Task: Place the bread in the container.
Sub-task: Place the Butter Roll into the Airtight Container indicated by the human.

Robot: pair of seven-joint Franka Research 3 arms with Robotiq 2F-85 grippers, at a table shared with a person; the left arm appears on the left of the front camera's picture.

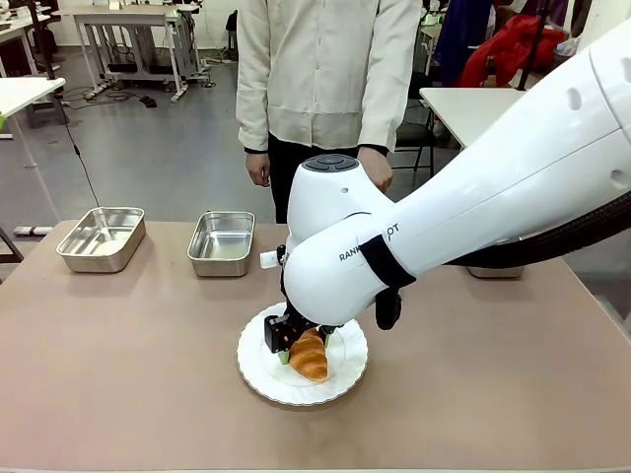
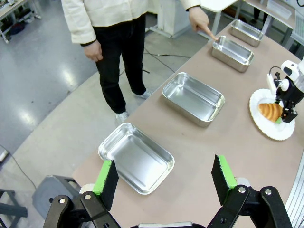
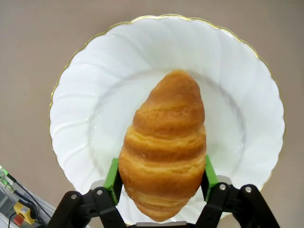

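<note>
The bread (image 3: 164, 142), a golden-brown croissant, lies on a round white plate (image 3: 95, 95) near the table's front. My right gripper (image 3: 160, 173) is down over it, and its green pads press both sides of the croissant's near end. In the front view the bread (image 1: 310, 357) pokes out under that gripper (image 1: 299, 353) on the plate (image 1: 264, 379). Shiny steel containers stand in a row along the far edge (image 1: 101, 238) (image 1: 221, 242). My left gripper (image 2: 164, 178) hangs open above the table, over one tray (image 2: 135, 156). Farther off are the bread (image 2: 270, 111) and the right gripper (image 2: 286, 109).
A person stands at the far side. One hand (image 2: 202, 23) points a finger at the rim of a tray (image 2: 232, 50), with another tray (image 2: 247, 32) beyond it and two (image 2: 194, 97) nearer. The right arm (image 1: 473, 197) hides part of the table's right half.
</note>
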